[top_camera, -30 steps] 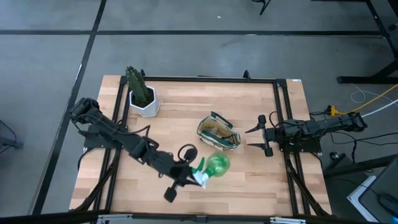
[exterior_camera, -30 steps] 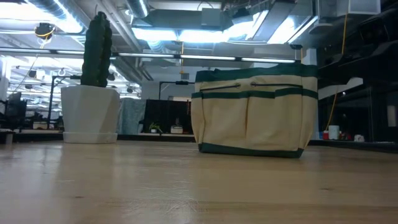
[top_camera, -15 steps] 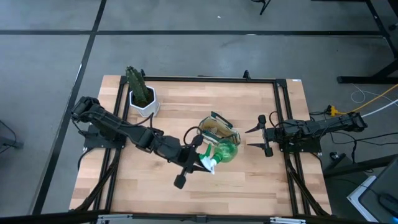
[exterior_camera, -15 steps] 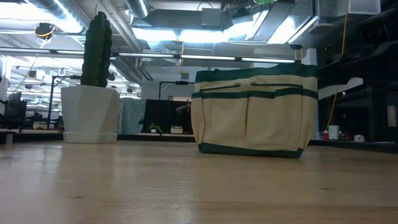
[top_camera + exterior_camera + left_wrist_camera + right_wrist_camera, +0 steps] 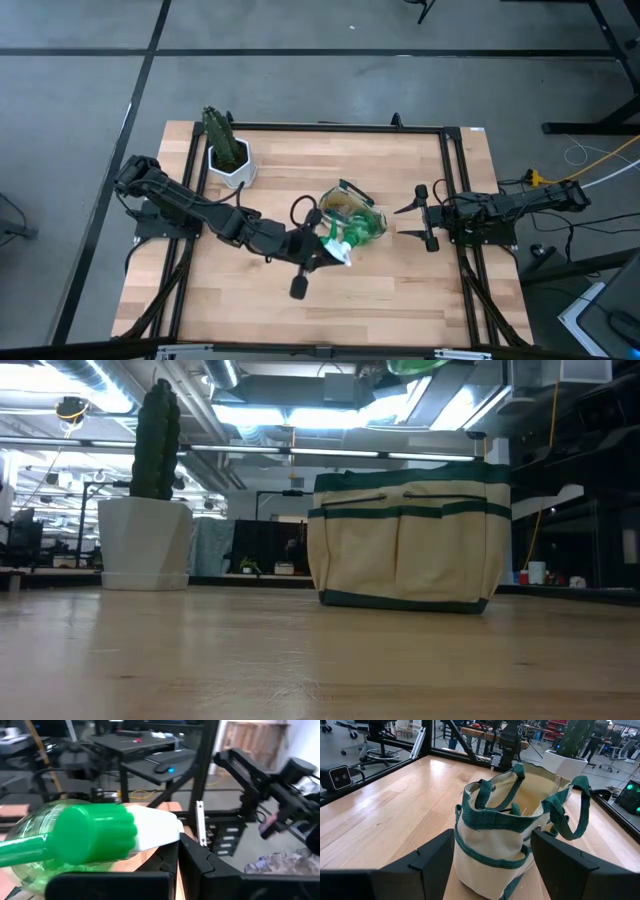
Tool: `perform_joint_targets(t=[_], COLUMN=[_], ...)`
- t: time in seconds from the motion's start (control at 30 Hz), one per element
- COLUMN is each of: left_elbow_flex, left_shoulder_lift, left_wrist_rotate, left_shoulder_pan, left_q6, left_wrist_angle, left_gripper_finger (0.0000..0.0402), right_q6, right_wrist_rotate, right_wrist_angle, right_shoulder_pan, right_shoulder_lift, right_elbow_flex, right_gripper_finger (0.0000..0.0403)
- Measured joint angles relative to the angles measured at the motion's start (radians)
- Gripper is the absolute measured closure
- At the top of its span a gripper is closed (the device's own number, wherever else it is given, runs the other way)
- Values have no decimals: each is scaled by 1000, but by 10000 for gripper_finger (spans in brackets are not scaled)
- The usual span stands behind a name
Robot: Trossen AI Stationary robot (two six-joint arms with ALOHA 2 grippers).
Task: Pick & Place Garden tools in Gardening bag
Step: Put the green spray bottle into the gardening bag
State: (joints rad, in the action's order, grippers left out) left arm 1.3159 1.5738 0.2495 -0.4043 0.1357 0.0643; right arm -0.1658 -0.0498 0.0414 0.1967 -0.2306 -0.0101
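The gardening bag (image 5: 350, 212), tan with dark green trim and handles, stands upright on its base at the table's middle, also in the low view (image 5: 405, 540) and the right wrist view (image 5: 505, 845). A bright green see-through spray bottle (image 5: 358, 228) with a white head hangs over the bag's near side. Its underside shows at the top of the low view (image 5: 415, 365). My left gripper (image 5: 322, 250) is shut on it. My right gripper (image 5: 420, 215) waits open to the bag's right, its fingers wide apart and clear of the bag. My left gripper holds the bottle by its white spray head (image 5: 155, 827), at the neck end next to the green cap. The fingers (image 5: 210, 870) come nearly level from the table's left side. The bottle lies on its side, lifted clear, its round body over the bag's mouth.
A white pot with a tall green cactus-like plant (image 5: 228, 155) stands at the far left corner, and also shows in the low view (image 5: 145, 535). Black frame rails (image 5: 455, 180) run along the table's edges. Bare wood lies in front of the bag.
My left gripper has carried the green bottle from the table's near middle toward the far and right edges, to above the bag, turning as it went. The bottle has stayed lifted clear; its bottom has come into the low view's top edge.
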Motion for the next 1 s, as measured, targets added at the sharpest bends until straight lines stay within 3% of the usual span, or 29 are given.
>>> perform_joint_targets(t=[0.43,0.8,1.0], left_elbow_flex=[2,0,0], left_shoulder_lift=[18,184,252], left_wrist_rotate=[155,172,214], left_shoulder_pan=[8,44,68], left_q6=[42,73,143], left_wrist_angle=[183,494,524], left_gripper_finger=[399,399,399], right_q6=[0,0,0], right_wrist_rotate=[0,0,0], right_wrist_angle=[0,0,0], right_shoulder_pan=[0,0,0], right_shoulder_lift=[0,0,0], right_elbow_flex=[0,0,0], right_gripper_finger=[138,138,138])
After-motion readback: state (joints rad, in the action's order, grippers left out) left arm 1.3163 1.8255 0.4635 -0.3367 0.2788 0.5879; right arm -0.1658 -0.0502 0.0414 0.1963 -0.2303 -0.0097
